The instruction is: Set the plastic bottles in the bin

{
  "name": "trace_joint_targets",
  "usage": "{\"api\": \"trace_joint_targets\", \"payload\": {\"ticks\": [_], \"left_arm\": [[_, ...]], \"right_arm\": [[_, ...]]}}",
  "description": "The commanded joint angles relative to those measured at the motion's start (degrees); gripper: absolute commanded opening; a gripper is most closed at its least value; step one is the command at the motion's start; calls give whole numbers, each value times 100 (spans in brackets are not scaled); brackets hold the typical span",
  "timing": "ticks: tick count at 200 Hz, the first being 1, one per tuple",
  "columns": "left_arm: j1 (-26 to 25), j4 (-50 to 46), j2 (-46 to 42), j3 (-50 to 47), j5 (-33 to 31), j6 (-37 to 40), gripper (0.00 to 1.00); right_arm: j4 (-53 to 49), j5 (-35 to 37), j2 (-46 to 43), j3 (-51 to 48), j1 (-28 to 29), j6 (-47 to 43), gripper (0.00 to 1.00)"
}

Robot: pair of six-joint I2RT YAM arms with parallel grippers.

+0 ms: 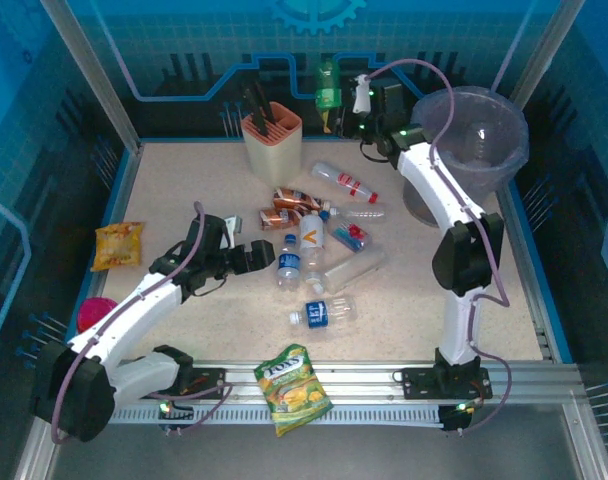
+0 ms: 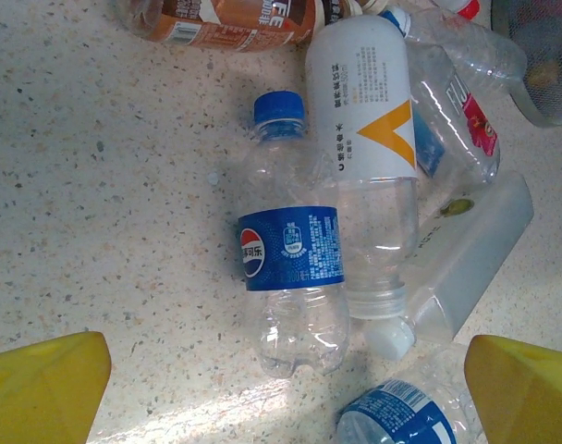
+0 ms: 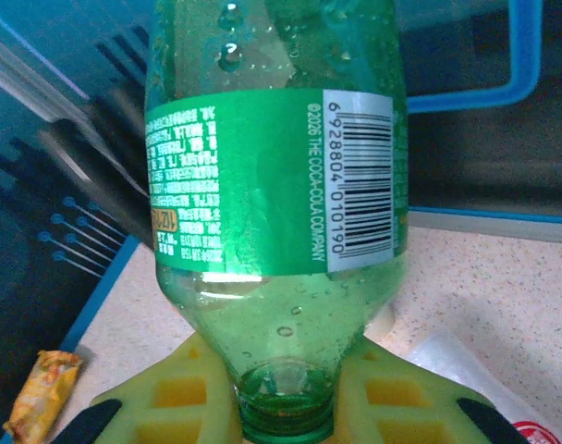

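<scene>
The green bottle (image 3: 272, 185) is clamped by its neck between the yellow pads (image 3: 179, 398) of the right tool (image 3: 281, 412), with its body pointing away from the wrist. In the top view it is held at the far edge of the surface (image 1: 184, 190), between the peach holder (image 1: 271, 140) and the bin (image 1: 479, 172), apart from both.

The other plastic bottles (image 1: 324, 240) lie in a loose heap at the middle of the surface. A blue-capped bottle (image 2: 290, 268) with a blue label lies side by side with a white-labelled bottle (image 2: 364, 120), and a brown bottle (image 2: 235, 18) lies beyond them. A red-labelled bottle (image 1: 346, 182) lies toward the far edge and another blue-labelled one (image 1: 322, 313) toward the near edge.

The bin stands at the far right corner, lined with a translucent lavender bag; I cannot tell what is in it. The peach holder carries dark utensils upright.

The left tool (image 1: 267, 254) is low over the surface, its fingers spread wide apart with nothing between them, pointing toward the blue-capped bottle. The left arm reaches low from the near left corner. The right arm rises from the near right, bends at the elbow and reaches to the far edge.

A yellow snack bag (image 1: 117, 245) lies by the left edge and a green snack bag (image 1: 294, 388) at the near edge.
</scene>
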Motion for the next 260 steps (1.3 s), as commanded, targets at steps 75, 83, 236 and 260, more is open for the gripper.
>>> {"api": "trace_joint_targets", "payload": {"ticks": [75, 83, 236, 260], "left_arm": [[50, 276, 1025, 1141, 80, 375, 99], [55, 333, 1130, 1227, 6, 347, 99], [382, 1716, 2780, 1439, -462, -1168, 99], [382, 1811, 2934, 1406, -599, -1267, 99]], "right_arm": [[-2222, 1235, -2121, 320, -1123, -1218, 18], [-2375, 1277, -2279, 205, -1367, -1262, 18], [-4095, 510, -1035, -69, -3235, -2361, 28], [-4117, 474, -1019, -26, -3240, -2347, 51]]}}
